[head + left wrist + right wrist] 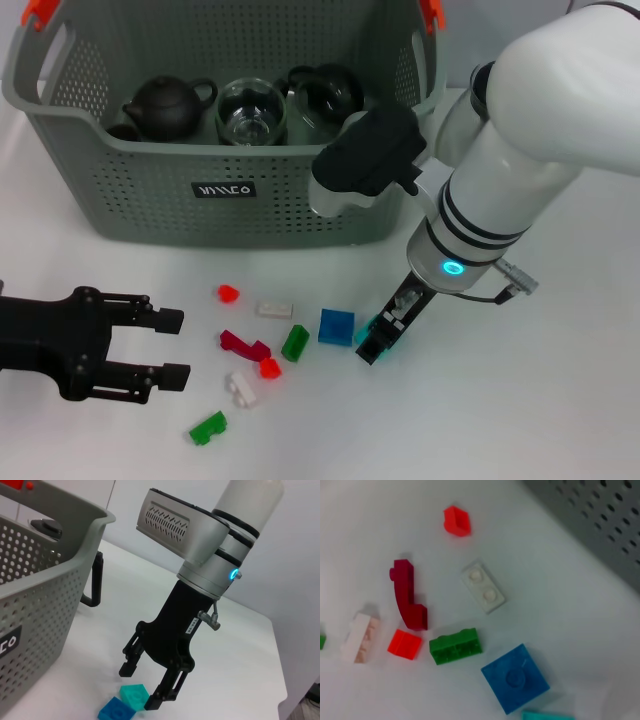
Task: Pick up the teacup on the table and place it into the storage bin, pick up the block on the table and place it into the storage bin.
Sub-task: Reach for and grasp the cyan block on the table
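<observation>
The right gripper [377, 342] is down on the table [560, 400] in front of the bin [230, 190], fingers spread around a teal block [134, 696] beside the blue one [336, 327]. The left gripper [168, 348] hovers open near the table's left edge. Teaware sits in the bin.

Lab bench: plain white table [560, 400], bare white wall [300, 540].

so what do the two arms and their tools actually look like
The right arm has glossy white rounded segments with black ring bands, a silver-grey vented wrist housing and a glowing cyan ring light. Its right tool is matte black with two slim fingers and a small white label. The left tool is all black, blocky, with two straight parallel fingers.
</observation>
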Controlling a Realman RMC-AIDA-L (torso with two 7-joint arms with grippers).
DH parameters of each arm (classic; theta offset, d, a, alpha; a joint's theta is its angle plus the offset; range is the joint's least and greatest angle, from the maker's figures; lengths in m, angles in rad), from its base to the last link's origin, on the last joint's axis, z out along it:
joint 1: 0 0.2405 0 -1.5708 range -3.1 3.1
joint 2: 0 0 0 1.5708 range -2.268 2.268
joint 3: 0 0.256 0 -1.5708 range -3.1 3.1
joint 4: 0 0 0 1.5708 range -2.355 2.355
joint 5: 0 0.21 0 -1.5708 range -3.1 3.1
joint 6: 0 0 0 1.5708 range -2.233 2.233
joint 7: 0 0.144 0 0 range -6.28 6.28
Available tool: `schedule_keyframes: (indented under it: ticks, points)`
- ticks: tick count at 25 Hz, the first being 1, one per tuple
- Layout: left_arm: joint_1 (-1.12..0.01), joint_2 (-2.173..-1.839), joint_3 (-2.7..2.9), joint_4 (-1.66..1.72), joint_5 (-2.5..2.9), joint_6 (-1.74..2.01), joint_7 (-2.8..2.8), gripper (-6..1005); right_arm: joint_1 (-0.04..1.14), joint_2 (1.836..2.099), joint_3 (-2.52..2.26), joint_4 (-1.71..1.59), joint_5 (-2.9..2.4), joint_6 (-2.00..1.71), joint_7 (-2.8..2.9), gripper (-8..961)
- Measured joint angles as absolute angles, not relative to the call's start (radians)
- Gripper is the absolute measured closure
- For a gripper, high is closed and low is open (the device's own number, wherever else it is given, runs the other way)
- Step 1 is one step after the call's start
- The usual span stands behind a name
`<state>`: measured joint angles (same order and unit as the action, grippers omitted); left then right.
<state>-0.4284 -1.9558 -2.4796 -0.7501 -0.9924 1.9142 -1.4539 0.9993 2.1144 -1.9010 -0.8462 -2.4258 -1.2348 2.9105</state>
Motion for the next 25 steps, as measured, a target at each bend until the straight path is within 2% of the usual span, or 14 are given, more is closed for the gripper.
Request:
schedule_keyframes:
  ticks: [21, 25]
  points:
    - [-0.430, -1.954, -2.477, -0.747, -0.992, 1.908, -1.453, 259, 1.008, 2.118, -1.939, -0.836, -2.421, -1.215, 2.896, 162]
    - [-0.430, -1.954, -2.478, -0.746, -0.992, 1.908, -1.453, 259, 1.010, 2.120, -1.944, -0.834, -2.420, -1.215, 2.896, 260]
